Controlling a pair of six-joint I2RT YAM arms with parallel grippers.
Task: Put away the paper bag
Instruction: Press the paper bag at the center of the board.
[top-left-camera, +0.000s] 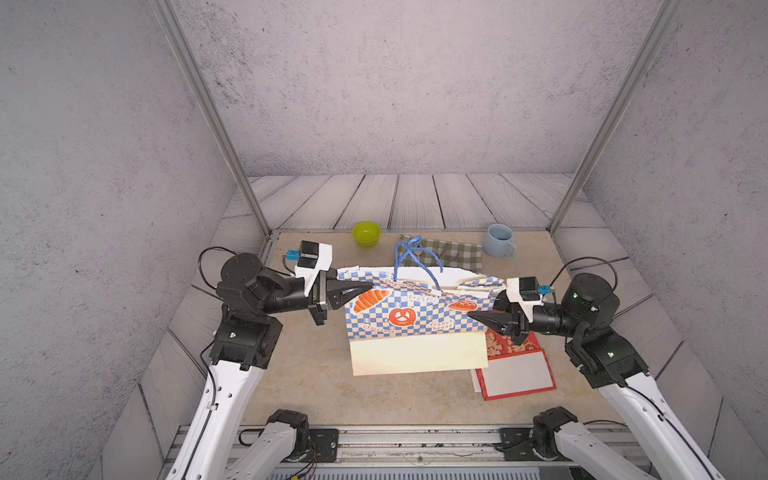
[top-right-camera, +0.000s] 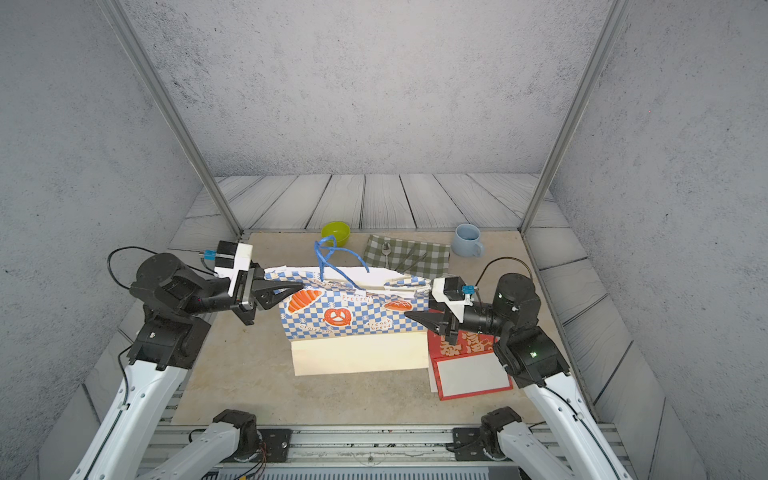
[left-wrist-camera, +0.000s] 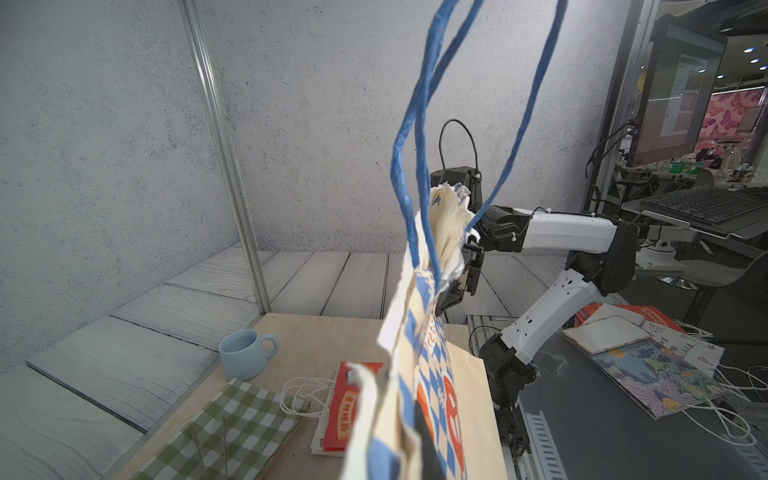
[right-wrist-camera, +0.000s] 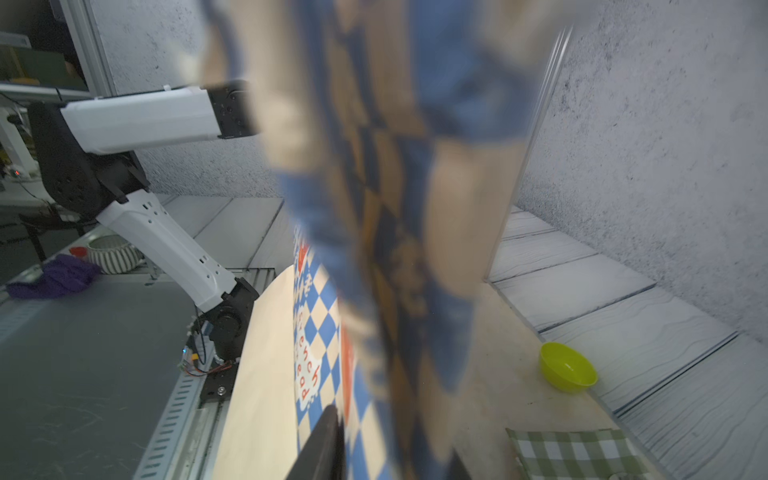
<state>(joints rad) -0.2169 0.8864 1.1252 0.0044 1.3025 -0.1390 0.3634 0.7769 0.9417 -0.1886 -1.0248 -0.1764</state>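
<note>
Paper bag (top-left-camera: 411, 320) is held up in the air above mid-table, just on the robot's side of the checked cloth (top-left-camera: 457, 251). Its blue handles (top-left-camera: 409, 253) stick up. The left gripper (top-left-camera: 368, 286) is clamped tight on the bag's top rim at the left end, with paper running between its jaws in the left wrist view. The right gripper (top-left-camera: 471, 316) is at the bag's right end, below the rim. Blurred bag paper sits between its fingers (right-wrist-camera: 326, 440). Jaws are partly closed; can't tell if they actually pinch. A red bag (top-left-camera: 515, 374) lies flat farther from the cloth, just beside the paper bag and under the right gripper.
</note>
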